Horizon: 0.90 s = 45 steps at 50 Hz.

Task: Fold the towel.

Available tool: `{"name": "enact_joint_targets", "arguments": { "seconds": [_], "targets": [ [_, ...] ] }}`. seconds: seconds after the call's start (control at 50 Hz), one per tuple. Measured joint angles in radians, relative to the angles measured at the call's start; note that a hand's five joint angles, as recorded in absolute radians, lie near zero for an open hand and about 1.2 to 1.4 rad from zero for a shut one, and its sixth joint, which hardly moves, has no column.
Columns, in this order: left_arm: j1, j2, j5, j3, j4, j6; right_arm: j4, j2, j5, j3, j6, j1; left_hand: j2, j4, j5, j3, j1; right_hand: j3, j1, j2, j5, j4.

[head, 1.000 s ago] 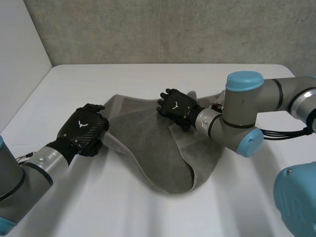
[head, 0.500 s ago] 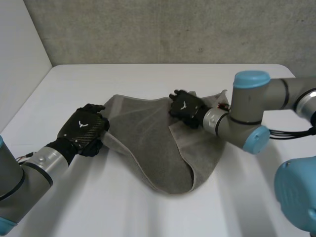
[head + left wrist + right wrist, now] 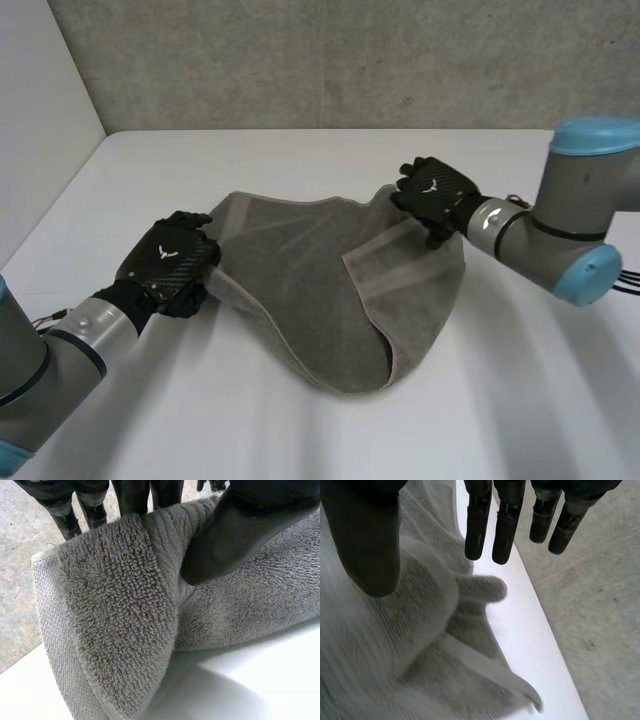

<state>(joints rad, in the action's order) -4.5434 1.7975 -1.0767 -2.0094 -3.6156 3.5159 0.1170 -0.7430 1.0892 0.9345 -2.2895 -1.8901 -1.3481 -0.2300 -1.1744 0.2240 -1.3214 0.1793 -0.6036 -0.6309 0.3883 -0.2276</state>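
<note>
Grey towel lies rumpled mid-desk, one flap folded over. My left hand pinches its left corner; my right hand hovers slack-fingered over its far edge, near the concrete wall.

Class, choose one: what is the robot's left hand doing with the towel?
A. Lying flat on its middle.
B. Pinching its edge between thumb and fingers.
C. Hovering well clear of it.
B: the left wrist view shows the left hand clamping a folded edge of the towel between its thumb and fingers.
</note>
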Motion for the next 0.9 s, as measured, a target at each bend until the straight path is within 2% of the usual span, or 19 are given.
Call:
{"name": "enact_joint_targets", "arguments": {
  "seconds": [0.22, 0.4, 0.46, 0.52, 0.56, 0.62, 0.64, 0.78, 0.9],
  "targets": [
    [0.0, 0.004, 0.001, 0.001, 0.0, 0.0, 0.076, 0.107, 0.077, -0.107, -0.148, -0.096, 0.0, 0.0, 0.0, 0.0, 0.0, 0.0, 0.027, 0.009, -0.018, 0.0],
    [0.0, 0.009, 0.001, 0.001, 0.0, 0.0, 0.1, 0.165, 0.089, -0.154, -0.217, -0.115, 0.0, 0.0, 0.0, 0.0, 0.0, 0.0, 0.014, 0.005, 0.034, 0.0],
    [0.0, 0.009, 0.001, 0.001, 0.0, 0.0, 0.108, 0.188, 0.091, -0.175, -0.223, -0.115, 0.0, 0.0, 0.0, 0.0, 0.0, 0.0, -0.071, -0.031, 0.124, 0.0],
    [0.0, 0.007, 0.002, 0.001, 0.0, 0.0, 0.116, 0.202, 0.091, -0.193, -0.223, -0.113, 0.0, 0.0, 0.0, 0.0, 0.0, 0.0, -0.266, -0.224, 0.292, 0.0],
    [0.0, 0.007, 0.002, 0.001, 0.0, 0.0, 0.12, 0.206, 0.091, -0.202, -0.223, -0.11, 0.0, 0.0, 0.0, 0.0, 0.0, 0.0, -0.469, -0.421, 0.488, 0.0],
    [0.0, 0.007, 0.002, 0.001, 0.0, 0.0, 0.12, 0.196, 0.09, -0.207, -0.225, -0.104, 0.0, 0.0, 0.0, 0.0, 0.0, 0.0, -0.69, -0.654, 0.737, 0.0],
    [0.0, 0.007, 0.002, 0.001, 0.0, 0.0, 0.119, 0.189, 0.089, -0.206, -0.226, -0.102, 0.0, 0.0, 0.0, 0.0, 0.0, 0.0, -0.694, -0.669, 0.76, 0.0],
    [-0.001, 0.008, 0.002, 0.001, 0.0, 0.0, 0.107, 0.109, 0.081, -0.17, -0.257, -0.073, 0.0, 0.0, 0.0, 0.0, 0.0, 0.0, -0.696, -0.679, 0.762, 0.0],
    [-0.001, 0.008, 0.001, 0.001, 0.0, 0.0, 0.059, -0.017, 0.051, -0.029, -0.3, 0.021, 0.0, 0.0, 0.0, 0.0, 0.0, 0.0, -0.696, -0.693, 0.764, 0.0]
  ]
}}
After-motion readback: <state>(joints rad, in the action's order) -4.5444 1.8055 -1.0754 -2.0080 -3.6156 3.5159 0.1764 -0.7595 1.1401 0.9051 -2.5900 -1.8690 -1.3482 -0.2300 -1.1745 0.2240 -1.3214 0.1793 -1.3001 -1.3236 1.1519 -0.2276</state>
